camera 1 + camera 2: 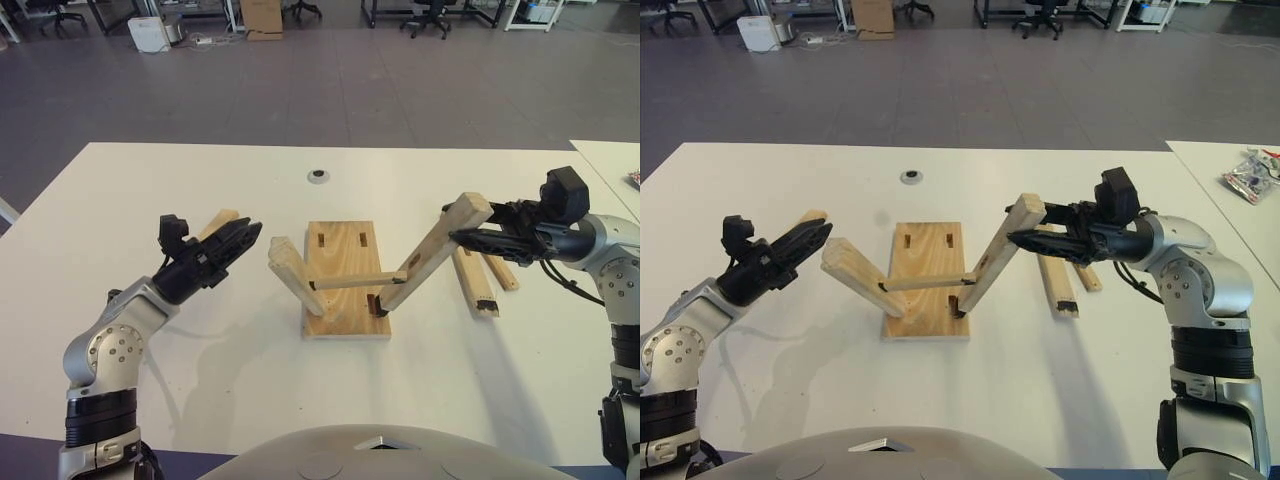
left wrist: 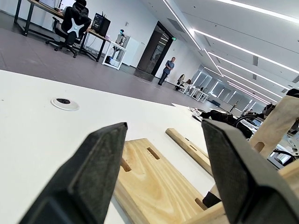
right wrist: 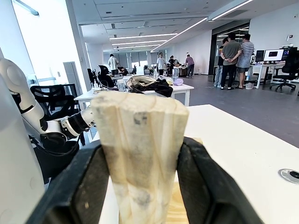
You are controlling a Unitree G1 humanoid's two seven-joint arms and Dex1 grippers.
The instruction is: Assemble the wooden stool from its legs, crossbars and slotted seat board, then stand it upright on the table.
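The slotted seat board (image 1: pixel 345 250) lies flat at the table's middle. Over it stands a frame of two legs joined by a crossbar (image 1: pixel 355 281). The frame's right leg (image 1: pixel 432 254) leans up to the right with its foot at the board's near right slot; my right gripper (image 1: pixel 457 237) is shut on it near its top end, as in the right wrist view (image 3: pixel 142 154). The left leg (image 1: pixel 292 275) leans out to the left. My left gripper (image 1: pixel 250 233) hovers open just left of that leg, nothing between its fingers (image 2: pixel 96 163).
A loose wooden piece (image 1: pixel 221 222) lies behind the left gripper. Two more wooden pieces (image 1: pixel 476 281) lie to the right of the board, under the right arm. A round grommet (image 1: pixel 318 177) sits farther back. A second table (image 1: pixel 1230 185) at the right carries a small bag.
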